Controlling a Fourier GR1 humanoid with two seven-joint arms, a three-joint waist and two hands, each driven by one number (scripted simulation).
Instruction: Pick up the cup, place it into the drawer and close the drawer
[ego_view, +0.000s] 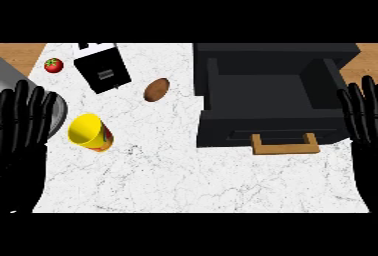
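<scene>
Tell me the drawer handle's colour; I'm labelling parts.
The drawer handle is light wooden tan against the black drawer, seen in the head view.

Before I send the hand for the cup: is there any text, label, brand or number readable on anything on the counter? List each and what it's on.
None can be read.
Yellow cup: red and dark markings on its side, too blurred to read.
Black box: a small grey patch on its face and a white strip at its top edge, nothing legible.
Drawer, potato, tomato: no markings visible.
</scene>
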